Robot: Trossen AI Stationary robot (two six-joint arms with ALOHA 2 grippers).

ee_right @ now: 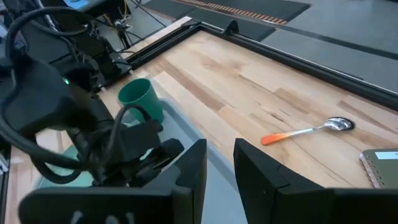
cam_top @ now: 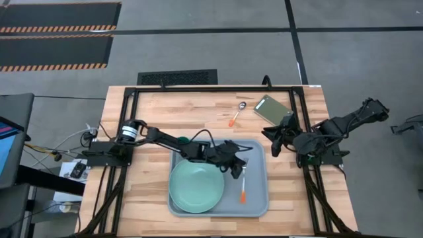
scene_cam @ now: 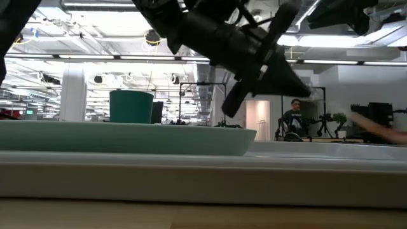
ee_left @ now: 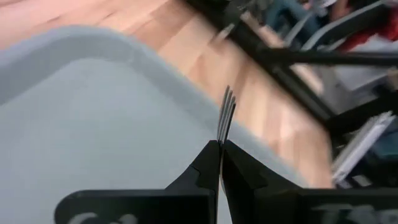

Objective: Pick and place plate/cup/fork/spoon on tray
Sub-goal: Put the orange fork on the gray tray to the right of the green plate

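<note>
High view: fork (cam_top: 243,185) is held above the tray (cam_top: 260,205), just beside the plate (cam_top: 195,188). Light, stiff, slippery metal tines judged; orange handle better gripped. Left gripper (ee_left: 220,149) is pinched on the tines. Right gripper (ee_right: 219,163), apart, is parked beyond the tray.

The left arm hides most of the cup (cam_top: 183,140) from above. The left gripper (ee_left: 221,163) covers the upper part of the fork (cam_top: 243,183), so in its own wrist view only the tines show past the closed fingertips. At table height the tray (scene_cam: 191,175) wall hides whatever lies flat inside it. The plate (ee_right: 53,173) is mostly hidden behind the left arm in the right wrist view. The spoon (cam_top: 236,113) is large enough from above to make out its bowl.
</note>
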